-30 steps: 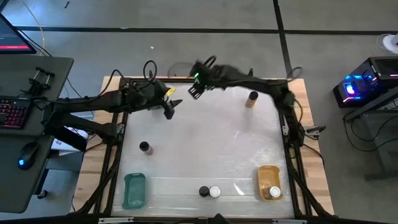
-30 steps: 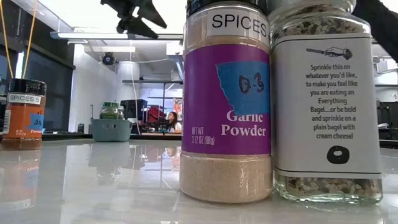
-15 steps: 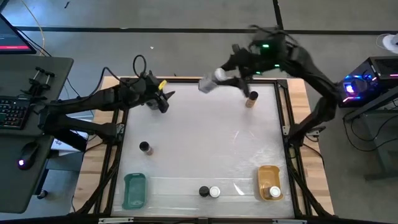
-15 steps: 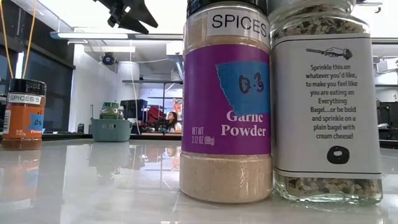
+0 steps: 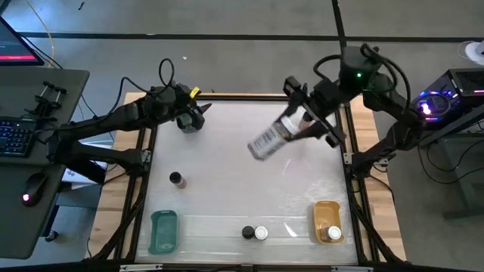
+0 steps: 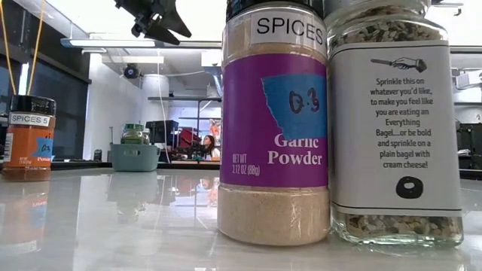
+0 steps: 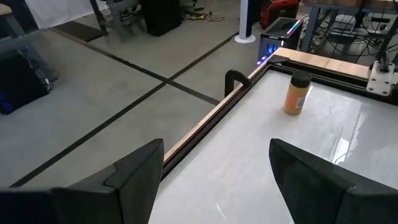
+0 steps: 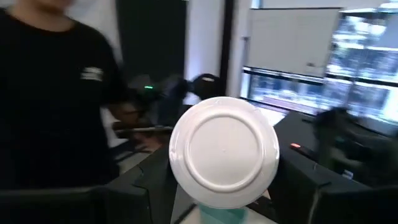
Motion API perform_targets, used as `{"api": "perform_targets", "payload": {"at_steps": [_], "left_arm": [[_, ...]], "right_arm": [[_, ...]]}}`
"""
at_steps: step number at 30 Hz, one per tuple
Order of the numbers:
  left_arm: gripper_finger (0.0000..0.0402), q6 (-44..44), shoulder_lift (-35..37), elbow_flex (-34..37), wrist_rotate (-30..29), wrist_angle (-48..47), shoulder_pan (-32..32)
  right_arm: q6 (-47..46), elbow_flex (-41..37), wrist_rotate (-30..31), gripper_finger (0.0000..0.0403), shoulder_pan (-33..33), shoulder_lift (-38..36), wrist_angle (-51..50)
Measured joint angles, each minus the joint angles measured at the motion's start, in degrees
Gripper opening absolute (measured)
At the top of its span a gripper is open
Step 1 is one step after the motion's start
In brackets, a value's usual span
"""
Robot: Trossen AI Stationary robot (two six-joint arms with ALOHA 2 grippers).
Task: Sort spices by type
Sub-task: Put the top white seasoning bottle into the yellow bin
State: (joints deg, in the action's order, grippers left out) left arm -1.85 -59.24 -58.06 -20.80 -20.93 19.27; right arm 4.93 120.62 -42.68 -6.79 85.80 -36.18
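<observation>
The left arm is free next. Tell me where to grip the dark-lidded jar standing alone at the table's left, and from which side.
Grip the dark-lidded jar across its round body just under the lid, coming straight down with the open left tool. It stands upright, with nothing touching it.

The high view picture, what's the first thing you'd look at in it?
Your eye jumps to the white-lidded spice jar carried sideways in the air by the right gripper over the far right part of the white table. In the low view, two big jars fill the picture up close: a purple-labelled garlic powder jar and a white-labelled bagel seasoning jar.
</observation>
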Motion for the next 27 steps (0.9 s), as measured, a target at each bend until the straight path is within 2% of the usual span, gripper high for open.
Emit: {"api": "perform_targets", "payload": {"at_steps": [3,5,7,10,12,15,17,20,27], "left_arm": [[0.0278,0.0,0.0,0.0,0.0,0.0,0.3],[0.0278,0.0,0.0,0.0,0.2,0.2,0.2],[0.0278,-0.6,0.0,0.0,0.9,1.2,0.2],[0.0278,-2.4,0.0,0.0,1.9,2.7,0.2],[0.0278,-3.4,0.0,0.0,2.3,3.3,0.2],[0.0278,-5.2,0.0,0.0,2.3,4.1,0.2],[0.0278,-6.1,0.0,0.0,2.3,4.1,0.2],[0.0278,-6.6,0.0,0.0,2.3,4.1,0.2],[0.0278,-6.6,0.0,0.0,2.3,4.1,0.2]], "right_arm": [[-0.7,-0.1,6.1,0.0195,0.1,0.2,2.8],[-1.5,-0.2,12.8,0.0195,0.1,0.5,10.8],[-4.3,-0.2,22.0,0.0195,0.1,1.0,23.0],[-11.3,0.0,39.3,0.0195,0.0,2.1,40.5],[-16.5,0.0,50.6,0.0195,-1.0,2.6,47.6],[-23.1,0.0,59.7,0.0195,-3.2,2.8,53.3],[-27.0,0.0,61.0,0.0195,-4.9,2.8,56.4],[-30.7,0.0,59.5,0.0195,-6.7,2.7,60.5],[-30.1,0.0,56.8,0.0195,-7.2,2.8,59.6]]}}
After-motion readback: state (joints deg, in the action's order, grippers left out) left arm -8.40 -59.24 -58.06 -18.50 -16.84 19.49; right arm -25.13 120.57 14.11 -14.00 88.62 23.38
